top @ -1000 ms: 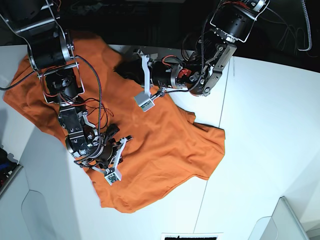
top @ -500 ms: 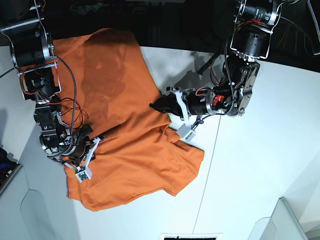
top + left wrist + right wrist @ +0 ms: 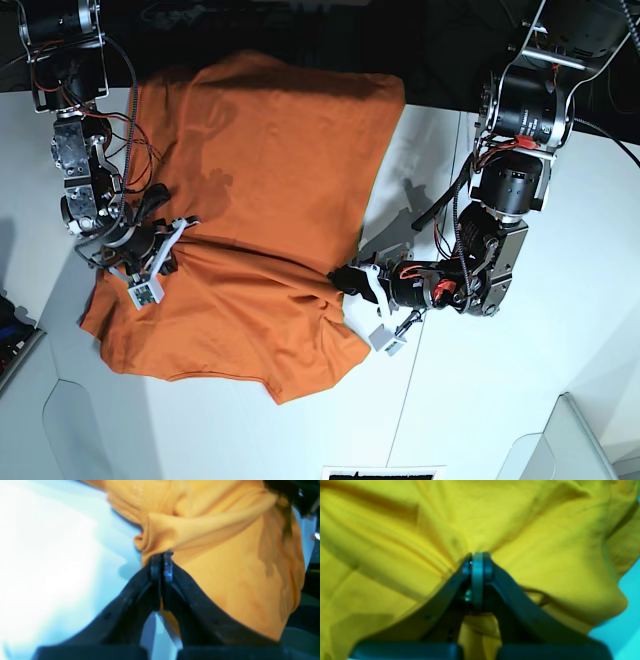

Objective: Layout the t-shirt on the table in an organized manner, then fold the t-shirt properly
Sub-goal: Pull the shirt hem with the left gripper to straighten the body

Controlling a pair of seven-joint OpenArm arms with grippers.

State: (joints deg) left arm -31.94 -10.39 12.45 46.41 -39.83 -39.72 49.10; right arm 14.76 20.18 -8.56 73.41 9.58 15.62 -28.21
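While one t-shirt (image 3: 250, 190) covers table (image 3: 540, 380), left hand (image 3: 345, 280), right hand (image 3: 165, 245) both clamp it.

At upper right of my base view, my left arm (image 3: 520, 140) is black cylindrical motor housings in silver brackets, with loose black cable and red wiring near its white-tipped black gripper (image 3: 352, 283). At upper left, my right arm (image 3: 80, 150) matches, with thin red wires.

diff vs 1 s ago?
Both arms swung outward, each tool pulling its side of the t-shirt apart: left tool toward the base view's right and down, right tool leftward. The shirt is now drawn into taut folds between the tools. Unchanged: both tools stay shut on fabric.
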